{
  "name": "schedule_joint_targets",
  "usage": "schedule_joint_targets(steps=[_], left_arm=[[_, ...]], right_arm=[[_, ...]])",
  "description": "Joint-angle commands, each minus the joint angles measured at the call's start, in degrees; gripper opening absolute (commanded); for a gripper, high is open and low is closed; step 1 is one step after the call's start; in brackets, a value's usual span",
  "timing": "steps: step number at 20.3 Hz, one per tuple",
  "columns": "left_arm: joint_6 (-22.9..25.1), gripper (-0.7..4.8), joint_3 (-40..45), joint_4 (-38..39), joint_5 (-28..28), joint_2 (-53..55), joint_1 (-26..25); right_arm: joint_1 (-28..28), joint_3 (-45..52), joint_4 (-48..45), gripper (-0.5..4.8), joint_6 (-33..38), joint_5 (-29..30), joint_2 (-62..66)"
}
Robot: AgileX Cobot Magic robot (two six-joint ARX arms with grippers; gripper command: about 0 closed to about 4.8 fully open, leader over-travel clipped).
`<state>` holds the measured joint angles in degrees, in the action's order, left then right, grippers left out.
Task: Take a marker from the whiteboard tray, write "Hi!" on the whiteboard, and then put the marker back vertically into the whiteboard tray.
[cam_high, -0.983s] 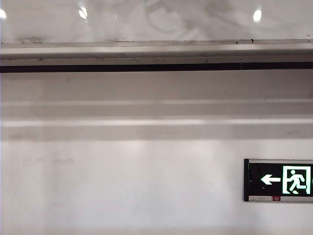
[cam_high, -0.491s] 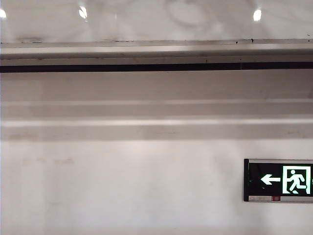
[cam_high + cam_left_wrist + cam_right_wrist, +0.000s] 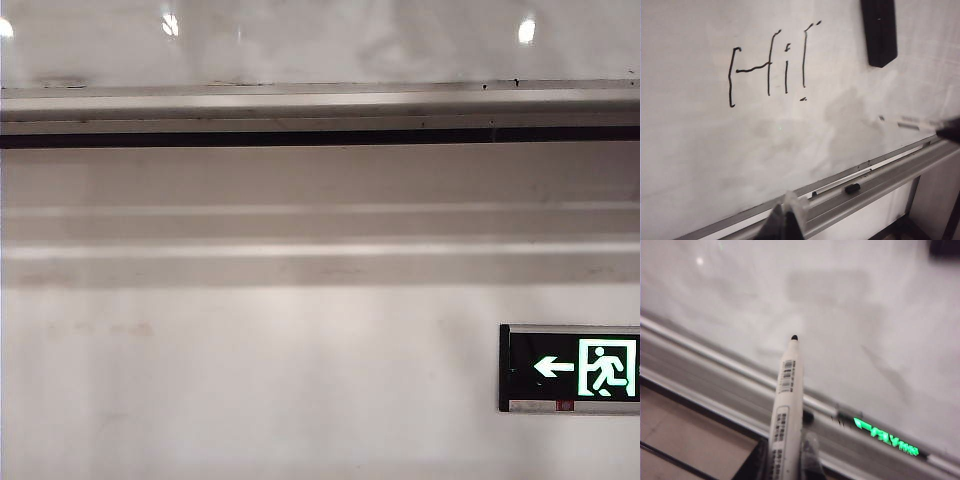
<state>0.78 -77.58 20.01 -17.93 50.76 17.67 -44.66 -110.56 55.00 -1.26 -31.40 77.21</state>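
Right wrist view: the right gripper (image 3: 790, 465) sits at the frame's edge, its fingers (image 3: 811, 452) clenched on the marker (image 3: 786, 405). The white barrel, printed with barcodes, runs out from between the fingers, and its bare dark tip stops just short of the whiteboard (image 3: 840, 300). The whiteboard tray (image 3: 705, 375) passes behind the barrel, just beyond the fingertips, and a green label glows on a second pen (image 3: 885, 439) lying there to one side of the fingers.

Left wrist view: the left gripper (image 3: 785, 222) shows only as a blurred dark and translucent tip, so whether its fingers are released or clenched cannot be told; nothing is seen between them. Just past the fingers runs the whiteboard tray (image 3: 900, 167), carrying a black cap (image 3: 852, 188). Farther out, the whiteboard (image 3: 700, 150) bears the handwritten "Hi!" (image 3: 771, 65), with a black eraser (image 3: 879, 31) fixed beside it.

Exterior view: the whiteboard tray (image 3: 320, 105) spans the frame below the glossy whiteboard (image 3: 320, 40); an exit sign (image 3: 570, 368) hangs on the wall (image 3: 250, 380). Neither gripper appears.
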Motion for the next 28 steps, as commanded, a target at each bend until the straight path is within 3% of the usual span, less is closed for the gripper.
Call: schedule_joint_targets(steps=[1,9,12,16,24,28], left_arm=[[-0.4,-0.05,-0.2,-0.3,0.1,0.3,0.0],[-0.4,-0.05,-0.2,-0.6,0.1,0.3,0.0],[-0.4,-0.05,-0.2,-0.9,0.1,0.3,0.0],[-0.4,-0.05,-0.2,-0.9,0.1,0.3,0.0],[-0.4,-0.05,-0.2,-0.8,0.1,0.3,0.0],[-0.4,-0.05,-0.2,-0.8,0.1,0.4,0.0]], right_arm=[[0.0,5.3,-2.3,-0.01,1.7,-1.9,-3.1],[4.2,28.7,-15.3,-0.01,8.4,-1.6,-16.3],[5.4,36.4,-21.4,-0.01,9.0,1.8,-19.2],[7.1,42.9,-26.4,-0.01,9.0,2.6,-19.6],[16.3,54.3,-43.3,-0.01,10.0,12.4,-19.4],[19.3,55.6,-44.6,-0.01,8.3,12.5,-17.3]])
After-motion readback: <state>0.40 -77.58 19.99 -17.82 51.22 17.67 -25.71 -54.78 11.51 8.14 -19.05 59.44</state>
